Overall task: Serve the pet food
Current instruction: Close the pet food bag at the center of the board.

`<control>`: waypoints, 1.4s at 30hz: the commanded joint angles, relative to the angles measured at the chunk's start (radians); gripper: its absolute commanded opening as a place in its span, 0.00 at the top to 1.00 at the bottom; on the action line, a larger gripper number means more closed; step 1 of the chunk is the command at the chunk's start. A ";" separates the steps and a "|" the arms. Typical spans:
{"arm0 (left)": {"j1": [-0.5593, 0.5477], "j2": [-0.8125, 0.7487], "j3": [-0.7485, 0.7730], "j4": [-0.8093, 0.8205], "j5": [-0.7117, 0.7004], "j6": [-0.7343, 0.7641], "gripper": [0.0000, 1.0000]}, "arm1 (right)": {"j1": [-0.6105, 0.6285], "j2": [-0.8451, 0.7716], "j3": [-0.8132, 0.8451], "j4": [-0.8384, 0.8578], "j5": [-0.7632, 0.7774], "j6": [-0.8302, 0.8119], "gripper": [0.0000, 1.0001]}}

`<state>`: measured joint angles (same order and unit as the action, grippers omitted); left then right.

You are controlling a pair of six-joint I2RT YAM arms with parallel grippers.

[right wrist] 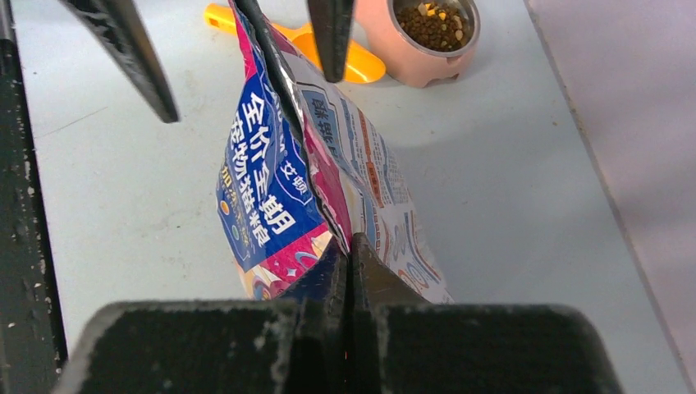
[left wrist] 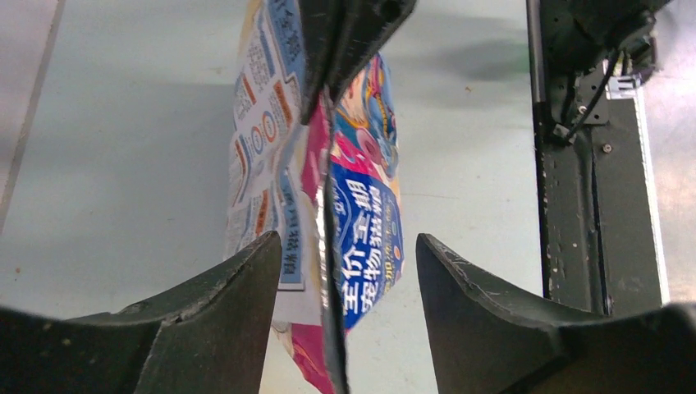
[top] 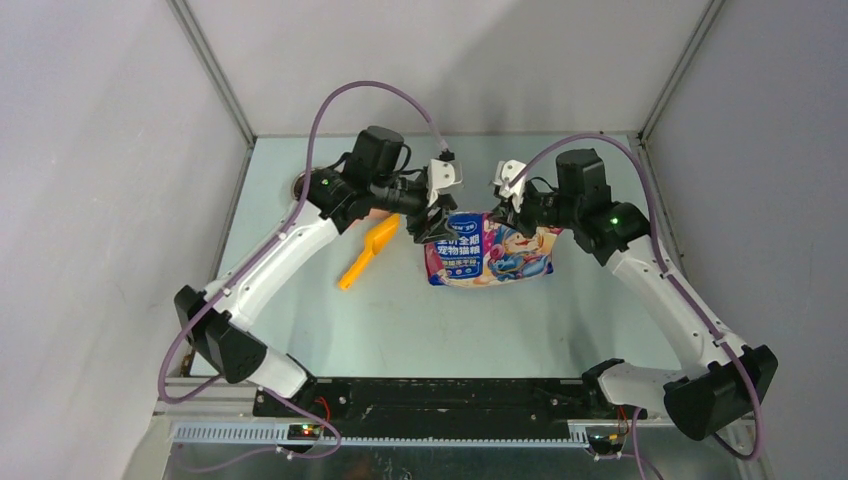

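Pet food [right wrist: 435, 23] already lies in the steel bowl [right wrist: 469, 37] of the pink feeder [right wrist: 410, 72], just past the orange scoop [right wrist: 361, 67]. The rest, I judge, is inside the cat-food bag [right wrist: 271, 189], which stands upright near the middle of the bench [top: 400, 320].

My right pincer [right wrist: 351, 254] is clenched on one end of the bag's top seam and holds it up. My left pincer [left wrist: 349, 246] is released. Its fingers stand either side of the seam's other end, and as far as I can tell they touch neither face.

The step in hand looks to me like work on the bag's mouth. I cannot tell whether that means opening it for a pour or pressing it flat after one. The seam reads as flattened shut along its length.

If the bag is to be opened, my left pincer must close on one wall only, close under the edge. It would then draw away from the right without tipping the bag.

The bag is thin glossy film in blue, pink and red, with a white printed back and a silvery lining at the fold. It is creased and slack, so it will buckle rather than resist. The food pieces are small, brown and rounded, with a few paler ones. The scoop is smooth moulded plastic and lies flat. The bench is pale, matte and lightly scuffed.
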<state>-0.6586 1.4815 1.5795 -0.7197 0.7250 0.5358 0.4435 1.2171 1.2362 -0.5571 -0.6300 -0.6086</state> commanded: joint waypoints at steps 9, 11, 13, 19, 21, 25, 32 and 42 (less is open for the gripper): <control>-0.060 0.107 0.145 -0.026 -0.060 -0.015 0.92 | -0.060 -0.041 0.044 -0.041 -0.210 0.016 1.00; -0.064 0.108 0.149 -0.046 -0.057 0.004 0.99 | -0.066 -0.033 0.061 -0.059 -0.219 0.006 1.00; -0.065 0.105 0.154 -0.065 -0.047 0.020 1.00 | -0.073 -0.020 0.083 -0.077 -0.233 -0.001 1.00; -0.045 0.105 0.217 -0.178 0.091 0.045 1.00 | -0.100 0.047 0.163 -0.126 -0.323 0.013 0.94; -0.036 0.111 0.232 -0.197 0.140 0.046 1.00 | -0.107 0.090 0.197 -0.149 -0.363 0.033 0.77; -0.027 0.123 0.235 -0.197 0.174 0.026 1.00 | -0.098 0.145 0.251 -0.195 -0.427 0.033 0.57; 0.010 0.136 0.230 -0.122 0.221 -0.079 1.00 | -0.015 0.169 0.226 -0.197 -0.335 -0.010 0.51; 0.027 0.132 0.212 -0.101 0.241 -0.106 1.00 | 0.013 0.189 0.220 -0.212 -0.262 -0.044 0.66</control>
<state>-0.6369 1.6421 1.7622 -0.8490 0.8692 0.4664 0.4500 1.4044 1.4483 -0.7631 -0.9211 -0.6312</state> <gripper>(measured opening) 0.005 0.411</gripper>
